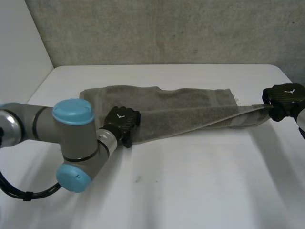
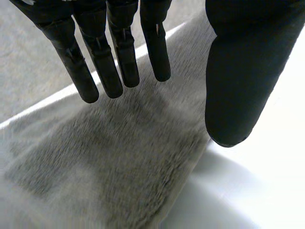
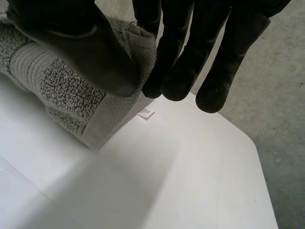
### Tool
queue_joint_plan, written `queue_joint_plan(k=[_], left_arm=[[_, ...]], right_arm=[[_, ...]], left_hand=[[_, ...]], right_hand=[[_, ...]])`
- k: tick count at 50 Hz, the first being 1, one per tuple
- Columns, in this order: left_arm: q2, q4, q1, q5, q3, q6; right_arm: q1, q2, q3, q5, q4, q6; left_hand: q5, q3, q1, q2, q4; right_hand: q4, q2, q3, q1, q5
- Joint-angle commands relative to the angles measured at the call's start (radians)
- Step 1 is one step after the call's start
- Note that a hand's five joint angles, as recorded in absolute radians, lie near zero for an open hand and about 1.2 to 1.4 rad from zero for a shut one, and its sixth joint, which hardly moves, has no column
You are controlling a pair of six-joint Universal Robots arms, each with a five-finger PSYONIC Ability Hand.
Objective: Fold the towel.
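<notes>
A grey towel [image 1: 171, 110] lies across the middle of the white table [image 1: 190, 191], folded lengthwise, its right end lifted off the surface. My right hand [image 1: 285, 101] is shut on that raised end; in the right wrist view the thumb [image 3: 86, 52] pinches the towel's hem [image 3: 102, 112] against the fingers. My left hand [image 1: 121, 125] hovers over the towel's left near edge. In the left wrist view its fingers [image 2: 116, 57] hang straight and apart above the towel [image 2: 119, 162], the thumb [image 2: 238, 86] beside the towel's edge, holding nothing.
A grey wall [image 1: 167, 28] stands behind the table's far edge. A small white label [image 3: 146, 113] hangs from the towel near my right hand. Bare tabletop stretches in front of the towel toward the near edge.
</notes>
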Motion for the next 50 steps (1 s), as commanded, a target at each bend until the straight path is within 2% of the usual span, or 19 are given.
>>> queue_joint_plan(k=[1,8,15,44,50], left_arm=[[-0.048,-0.017,0.003,-0.054,0.014,0.006],[0.032,-0.055,0.024,-0.054,-0.032,0.003],[0.126,-0.055,0.083,-0.042,-0.132,0.008],[0.097,-0.044,0.129,-0.046,-0.172,0.012],[0.087,-0.035,0.138,-0.048,-0.166,0.030]], right_arm=[[-0.002,-0.008,-0.010,-0.003,0.000,0.000],[-0.007,-0.006,-0.015,-0.009,0.002,-0.001],[-0.008,-0.001,-0.010,-0.011,0.000,-0.001],[-0.010,0.003,-0.010,-0.009,-0.003,-0.003],[-0.011,0.006,-0.010,-0.007,-0.004,-0.003]], left_hand=[[0.090,0.092,0.094,0.091,0.092],[0.058,0.059,0.061,0.059,0.060],[-0.018,-0.017,-0.015,-0.017,-0.017],[0.099,0.100,0.102,0.100,0.101],[0.245,0.247,0.249,0.246,0.247]], right_hand=[[0.057,0.071,0.063,0.069,0.057],[0.057,0.071,0.063,0.069,0.057],[0.057,0.071,0.063,0.069,0.057],[0.057,0.071,0.063,0.069,0.057],[0.057,0.071,0.063,0.069,0.057]])
